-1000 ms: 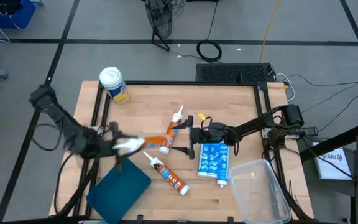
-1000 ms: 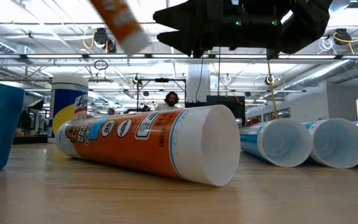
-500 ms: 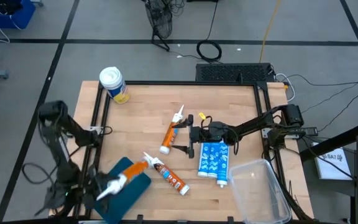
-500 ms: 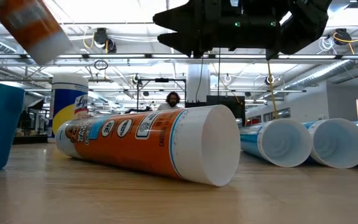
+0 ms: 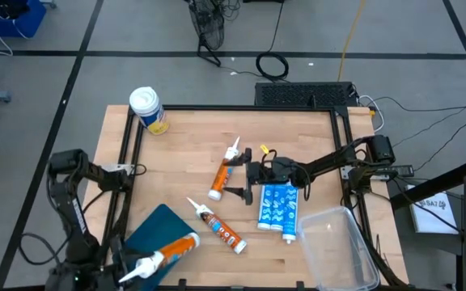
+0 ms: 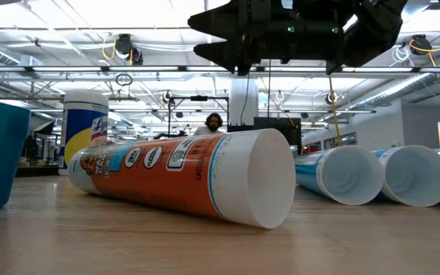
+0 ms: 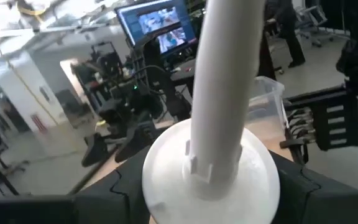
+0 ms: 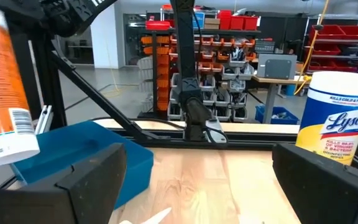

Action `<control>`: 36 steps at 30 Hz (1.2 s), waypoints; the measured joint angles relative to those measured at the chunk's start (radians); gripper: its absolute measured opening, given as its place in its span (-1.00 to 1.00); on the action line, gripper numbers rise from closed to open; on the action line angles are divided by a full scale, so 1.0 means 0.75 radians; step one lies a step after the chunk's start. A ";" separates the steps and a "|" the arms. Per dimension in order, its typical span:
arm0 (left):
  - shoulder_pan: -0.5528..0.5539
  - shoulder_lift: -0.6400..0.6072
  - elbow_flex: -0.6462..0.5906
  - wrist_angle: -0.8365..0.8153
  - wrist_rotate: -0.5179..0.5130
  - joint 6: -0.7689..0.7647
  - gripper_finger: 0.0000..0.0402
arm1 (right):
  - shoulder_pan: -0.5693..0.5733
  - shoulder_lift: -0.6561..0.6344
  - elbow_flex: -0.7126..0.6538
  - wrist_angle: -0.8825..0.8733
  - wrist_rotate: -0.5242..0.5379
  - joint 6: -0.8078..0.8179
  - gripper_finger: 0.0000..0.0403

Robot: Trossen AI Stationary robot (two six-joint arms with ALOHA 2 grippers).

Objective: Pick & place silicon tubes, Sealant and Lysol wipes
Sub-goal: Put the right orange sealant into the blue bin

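Saw left gripper point(image 5: 150, 260) clamped on 1 held orange tube point(image 5: 176, 247), hanging over the blue bin point(image 5: 156, 226) at the bench's point(image 5: 298, 129) near-left corner. Noted the tube hanging slantwise above the bin, with its white nozzle end out past the bin's near rim. Judged a release here risky: could have let the nozzle end catch the rim, tipping the tube out over the bench's near edge or leaving it propped half in. Could not tell from above how high the tube hung over the bin, so could not rule out a bounce on dropping either.

Found right gripper point(image 5: 245, 179) spread wide near the bench's middle, empty, poised just beside the middle orange tube point(image 5: 221, 174). Judged a round tube lying flat likely to roll under a 1-sided touch, perhaps toward the third orange tube point(image 5: 217, 227) nearer the near edge, or against the 3 blue tubes point(image 5: 277, 208) lying side by side just beyond the gripper.

Placed the Lysol wipes point(image 5: 149, 110) upright at the far-left corner, right at the edge, untouched. Reckoned its width a tight fit for the jaws and an off-centre pinch enough to topple it off the bench. Left the clear container point(image 5: 338, 252) at the near-right corner with nothing visible in it.
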 joint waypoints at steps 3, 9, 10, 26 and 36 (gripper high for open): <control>0.013 -0.041 0.005 0.013 -0.031 -0.014 0.10 | 0.009 0.000 0.000 -0.006 -0.001 -0.002 0.86; 0.055 -0.233 -0.021 0.008 0.021 -0.061 0.10 | 0.012 0.000 0.000 -0.011 -0.002 -0.012 0.86; 0.059 -0.269 -0.038 -0.002 0.017 -0.075 0.11 | 0.012 0.000 0.000 -0.010 -0.003 -0.013 0.86; 0.484 -0.687 -0.309 -0.963 1.094 -0.844 0.10 | -0.008 0.001 0.000 -0.046 -0.003 -0.055 0.86; 0.989 -0.665 0.163 -2.251 1.636 -1.729 0.10 | -0.030 0.001 0.000 -0.108 -0.003 -0.009 0.86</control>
